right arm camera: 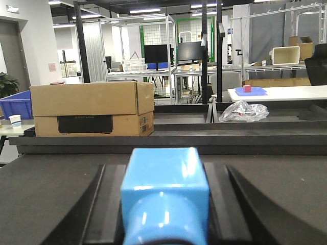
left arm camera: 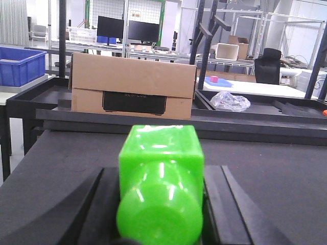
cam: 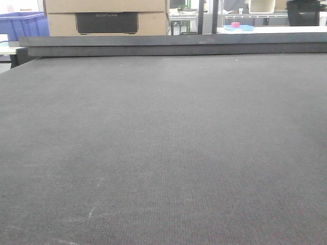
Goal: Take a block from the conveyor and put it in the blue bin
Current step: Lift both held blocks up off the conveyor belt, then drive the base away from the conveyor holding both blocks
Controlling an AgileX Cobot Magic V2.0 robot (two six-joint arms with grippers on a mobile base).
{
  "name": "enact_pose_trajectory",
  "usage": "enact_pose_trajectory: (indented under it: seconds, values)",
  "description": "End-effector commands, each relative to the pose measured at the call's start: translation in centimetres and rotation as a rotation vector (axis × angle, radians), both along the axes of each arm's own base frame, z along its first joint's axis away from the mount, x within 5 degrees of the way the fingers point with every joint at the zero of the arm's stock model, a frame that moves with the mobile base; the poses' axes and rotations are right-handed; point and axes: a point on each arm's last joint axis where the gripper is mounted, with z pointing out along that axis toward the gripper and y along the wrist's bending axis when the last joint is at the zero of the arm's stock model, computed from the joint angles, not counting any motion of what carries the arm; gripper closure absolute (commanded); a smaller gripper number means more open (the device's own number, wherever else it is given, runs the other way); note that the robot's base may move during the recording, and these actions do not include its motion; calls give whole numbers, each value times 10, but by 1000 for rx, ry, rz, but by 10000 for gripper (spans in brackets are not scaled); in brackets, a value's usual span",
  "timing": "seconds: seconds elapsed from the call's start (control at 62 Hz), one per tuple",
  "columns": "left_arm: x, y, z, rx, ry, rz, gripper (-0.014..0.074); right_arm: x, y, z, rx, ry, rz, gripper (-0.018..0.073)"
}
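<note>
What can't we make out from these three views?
- Front view: both blocks are out of frame. The blue bin is cut by the left edge, and its own wall hides the inside.
- Left wrist view: the near end of the green block is cut by the bottom edge.
- Right wrist view: the blue block is cut the same way.

**Black wedge-shaped fingers on both wrists**
The left fingers [left arm camera: 92, 204] are two matte black plates, each with a flat inner strip and a broad outer face that slopes away to a sharp edge. The right fingers [right arm camera: 240, 204] match them in colour and shape: plain, dull black and straight-edged.
</note>
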Motion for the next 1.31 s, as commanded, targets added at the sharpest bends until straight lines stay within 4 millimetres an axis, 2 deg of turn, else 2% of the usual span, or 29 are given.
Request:
enact_pose_trajectory:
  seconds: [0.0, 1.29]
  values:
    - [-2, 0, 2, -7, -23, 3, 707, -1, 0, 2, -7, -27, -3, 721]
    - [-2, 0, 2, -7, -23, 3, 707, -1, 0, 2, -7, -27, -3, 721]
